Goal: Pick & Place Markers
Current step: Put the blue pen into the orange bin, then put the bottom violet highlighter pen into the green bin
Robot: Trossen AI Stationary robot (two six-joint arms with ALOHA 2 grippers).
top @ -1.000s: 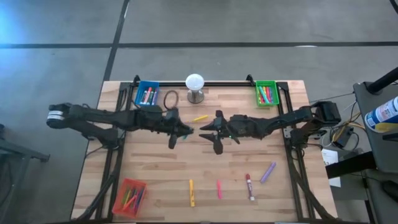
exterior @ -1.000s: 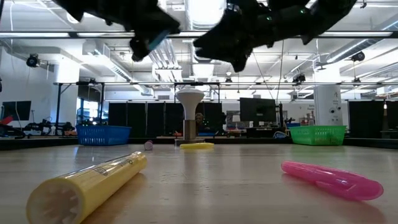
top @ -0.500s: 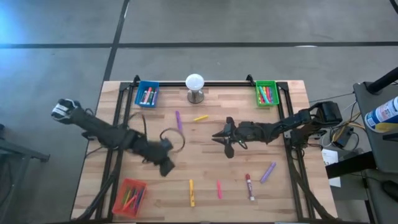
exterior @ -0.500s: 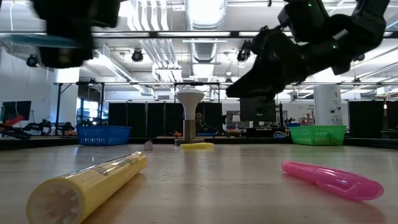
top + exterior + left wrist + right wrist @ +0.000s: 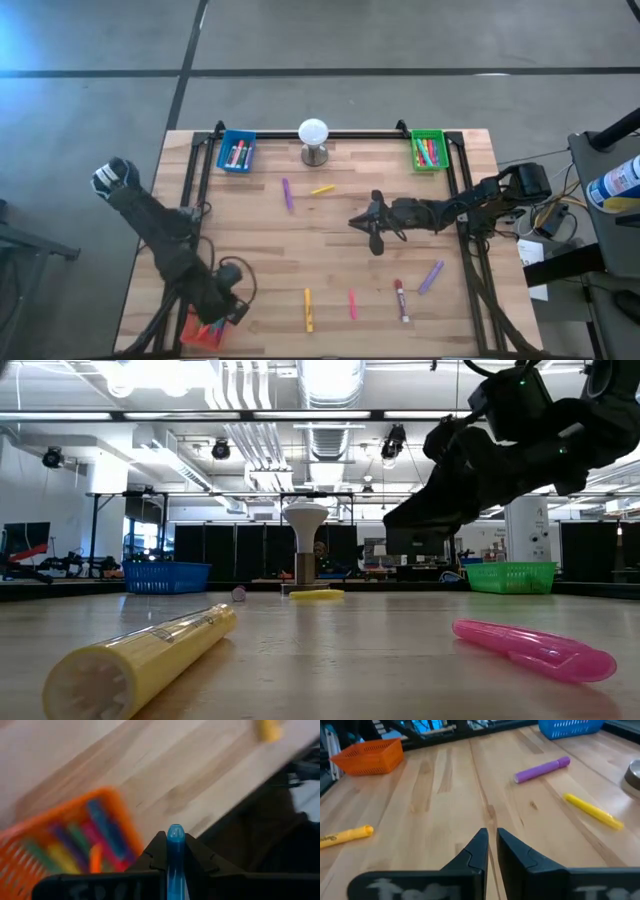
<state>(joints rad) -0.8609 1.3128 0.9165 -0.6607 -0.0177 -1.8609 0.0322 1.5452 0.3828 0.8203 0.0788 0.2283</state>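
The left hand (image 5: 175, 851) is closed on a thin blue marker (image 5: 175, 842), which stands out between its two dark fingers. In the high view this hand (image 5: 222, 295) hangs at the near left corner of the light wooden counter (image 5: 330, 260), just at the edge of the small orange mesh tray (image 5: 205, 328). The tray already holds several coloured markers. The step in hand seems to be the placing of the blue marker into this tray.

The right hand (image 5: 491, 845) has nothing between its fingers, which stand almost together with only a narrow gap. It hovers above the middle of the counter (image 5: 372, 228), apart from all markers.

Other markers lie loose on the counter: a purple marker (image 5: 287, 193) and a short yellow marker (image 5: 321, 189) near the white ball on a metal stand (image 5: 313, 140), and a long yellow marker (image 5: 308, 309), a pink marker (image 5: 352, 304), a red and white marker (image 5: 401, 300) and a lilac marker (image 5: 431, 276) along the near side. The blue tray (image 5: 237, 151) and the green tray (image 5: 428, 150) at the far side also hold markers.

The risk is in the release. The left wrist view shows the marker tip above bare wood beside the tray rim, not clearly above the tray. If the hand opens here, the marker can hit the rim, bounce and roll off the near edge. The hand could also push the light tray if it goes lower
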